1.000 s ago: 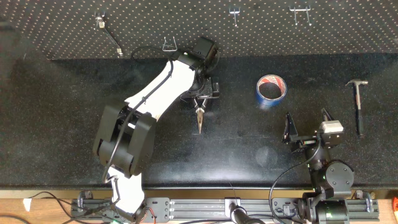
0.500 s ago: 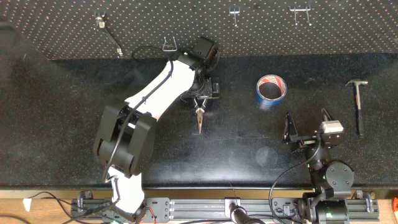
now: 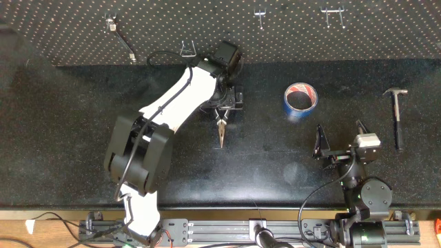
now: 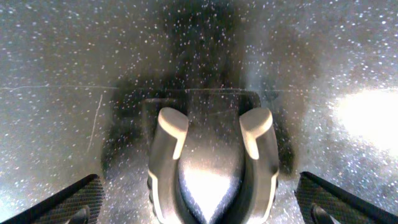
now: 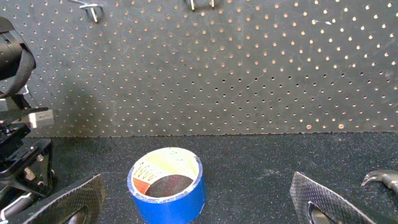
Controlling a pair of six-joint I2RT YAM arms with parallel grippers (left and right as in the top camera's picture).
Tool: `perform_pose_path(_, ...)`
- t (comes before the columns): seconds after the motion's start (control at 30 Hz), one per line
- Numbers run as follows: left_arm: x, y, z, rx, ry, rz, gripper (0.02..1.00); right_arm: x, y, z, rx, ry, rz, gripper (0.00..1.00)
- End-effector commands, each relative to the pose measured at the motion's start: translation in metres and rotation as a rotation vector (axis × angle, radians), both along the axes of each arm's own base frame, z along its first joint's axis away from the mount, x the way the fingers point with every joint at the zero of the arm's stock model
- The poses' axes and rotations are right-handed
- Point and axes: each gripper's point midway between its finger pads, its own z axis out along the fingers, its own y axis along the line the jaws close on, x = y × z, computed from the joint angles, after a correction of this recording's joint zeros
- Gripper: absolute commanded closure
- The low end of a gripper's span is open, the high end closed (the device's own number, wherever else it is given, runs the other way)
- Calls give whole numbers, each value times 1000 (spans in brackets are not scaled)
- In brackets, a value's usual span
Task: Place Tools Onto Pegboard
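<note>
Pliers [image 3: 221,129] with grey handles lie on the black table just in front of the pegboard [image 3: 289,31], nose toward the front edge. My left gripper [image 3: 226,103] is low over their handle end. In the left wrist view the two pale handles [image 4: 214,155] sit between my open fingers [image 4: 68,199], which stand wide of them and touch neither. My right gripper [image 3: 340,141] rests open near its base, holding nothing. A blue tape roll [image 3: 301,98] lies mid-right, also the tape roll [image 5: 166,183] ahead of the right gripper [image 5: 199,214]. A hammer [image 3: 397,117] lies at far right.
The pegboard carries bare metal hooks [image 3: 187,49], [image 3: 260,14], [image 3: 333,14], and a slim tool [image 3: 122,38] hangs at its left. The hammer's head [image 5: 382,179] peeks in beside the right fingers. The left arm [image 5: 18,124] stands at that view's edge.
</note>
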Motion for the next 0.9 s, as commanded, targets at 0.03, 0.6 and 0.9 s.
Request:
perform_pose_path(0.03,4,-3,-7,-3,7,-18,23,0,0,-1,14,4,-4,25)
perform_pose_path(0.6,4,-3,-7,-6,8,-18,251,0,0,-1,14,4,-4,25)
perform_pose_path(0.9,4,-3,-7,-6,8,-18,415,0,0,-1,14,4,-4,29)
